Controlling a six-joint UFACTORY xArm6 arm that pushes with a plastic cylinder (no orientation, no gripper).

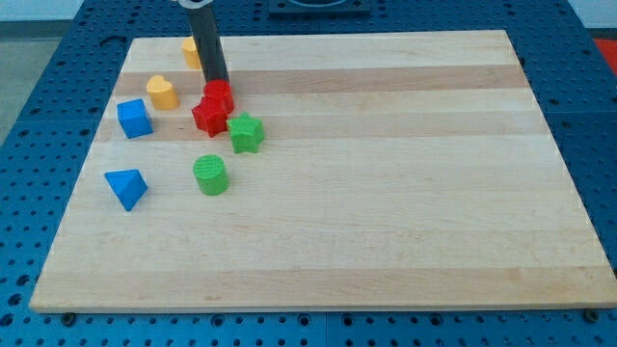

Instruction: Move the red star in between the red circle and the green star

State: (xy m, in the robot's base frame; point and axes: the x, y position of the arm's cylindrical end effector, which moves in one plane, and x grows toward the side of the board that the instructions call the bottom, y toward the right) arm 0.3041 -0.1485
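Observation:
The red star [208, 117] lies on the wooden board at the upper left. The red circle [220, 94] sits just above and right of it, touching it. The green star [246, 132] lies just to the lower right of the red star, close beside it. My tip [219, 83] comes down from the view's top and rests at the top edge of the red circle, above the red star.
A green circle [210, 174] lies below the red star. A yellow heart-like block [162, 92] and a blue cube [134, 118] are to the left. A blue triangle [126, 187] is at lower left. A yellow block [191, 52] sits behind the rod.

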